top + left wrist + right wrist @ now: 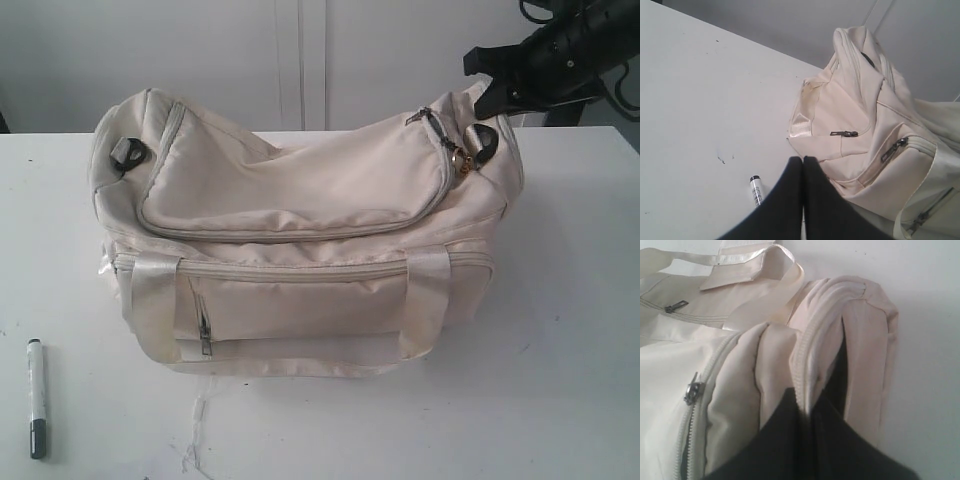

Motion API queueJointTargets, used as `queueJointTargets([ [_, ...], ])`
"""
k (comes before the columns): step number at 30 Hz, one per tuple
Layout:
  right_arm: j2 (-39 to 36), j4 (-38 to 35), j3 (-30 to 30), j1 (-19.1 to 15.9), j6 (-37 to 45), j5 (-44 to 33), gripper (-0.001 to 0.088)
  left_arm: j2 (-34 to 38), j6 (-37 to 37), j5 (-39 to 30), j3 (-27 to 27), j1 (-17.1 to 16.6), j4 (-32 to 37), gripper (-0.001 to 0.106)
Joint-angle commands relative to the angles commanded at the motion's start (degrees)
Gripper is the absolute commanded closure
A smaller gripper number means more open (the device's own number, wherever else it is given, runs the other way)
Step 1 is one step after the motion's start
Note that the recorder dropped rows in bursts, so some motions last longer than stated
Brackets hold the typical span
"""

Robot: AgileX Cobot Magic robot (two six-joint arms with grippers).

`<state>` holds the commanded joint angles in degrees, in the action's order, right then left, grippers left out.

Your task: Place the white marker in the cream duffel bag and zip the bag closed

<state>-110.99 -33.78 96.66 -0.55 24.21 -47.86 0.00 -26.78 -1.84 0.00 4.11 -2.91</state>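
Right gripper (pixel 803 407): fingers closed on a fold of the cream duffel bag (pixel 300 190) beside its top zip, at the bag's right end in the exterior view. Left gripper (pixel 802 161): fingers pressed together, nothing between them, near the white marker (pixel 36 398). Marker lies flat on the table (pixel 560 390), left of the bag and apart from it, long axis near-to-far, dark cap nearest the camera. Count: one marker, one bag.

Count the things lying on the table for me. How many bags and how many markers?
cream duffel bag: 1
white marker: 1
Total: 2
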Motion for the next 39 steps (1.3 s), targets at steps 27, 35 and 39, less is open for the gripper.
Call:
queueJointTargets([
  [27,0.1,-0.1,0.0,0.0,0.0,-1.5,0.0868,25.7,16.8,-10.4,-25.6,0.0,1.7,0.105],
  [35,0.1,-0.1,0.0,0.0,0.0,-1.5,0.0868,37.0,24.8,-17.6,-34.5,0.0,-3.6,0.105],
  [39,0.1,-0.1,0.0,0.0,0.0,-1.5,0.0868,41.7,32.3,-20.8,-38.3,0.0,-9.5,0.105],
])
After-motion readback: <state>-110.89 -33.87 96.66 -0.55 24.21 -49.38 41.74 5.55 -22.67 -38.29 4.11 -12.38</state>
